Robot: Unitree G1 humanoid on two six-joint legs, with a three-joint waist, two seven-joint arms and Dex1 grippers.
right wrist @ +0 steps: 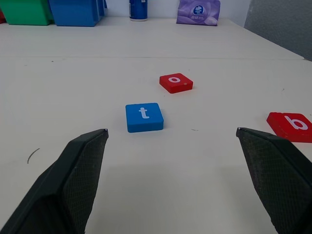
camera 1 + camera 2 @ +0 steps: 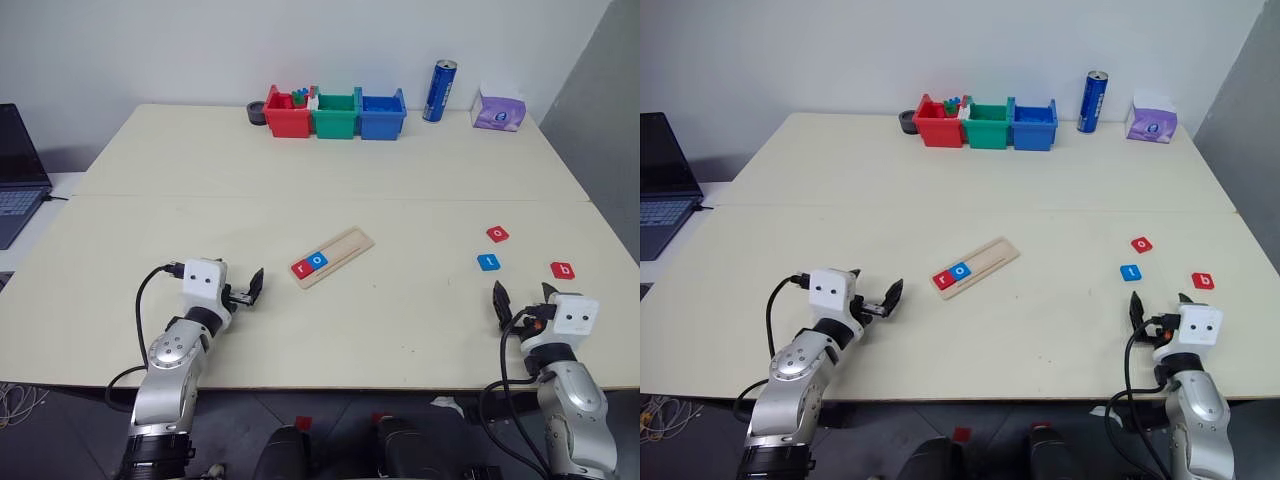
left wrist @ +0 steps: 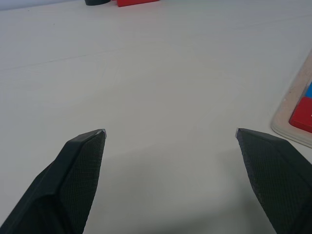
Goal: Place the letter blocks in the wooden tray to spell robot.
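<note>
The wooden tray [image 2: 333, 256] lies slanted at the table's middle. A red r block [image 2: 300, 267] and a blue o block [image 2: 317, 260] sit side by side at its near end. To the right, three letter blocks lie loose on the table: a red o [image 1: 176, 82], a blue t [image 1: 144, 117] and a red b [image 1: 292, 126]. My right gripper [image 2: 523, 296] hovers open just short of them, holding nothing. My left gripper [image 2: 248, 291] is open and empty, left of the tray's near end [image 3: 297, 109].
At the far edge stand a red bin [image 2: 287, 115], a green bin [image 2: 335, 115] and a blue bin [image 2: 382, 115]. A blue can [image 2: 439, 91] and a purple tissue pack [image 2: 499, 110] are to their right. A laptop [image 2: 18, 170] sits off the table's left side.
</note>
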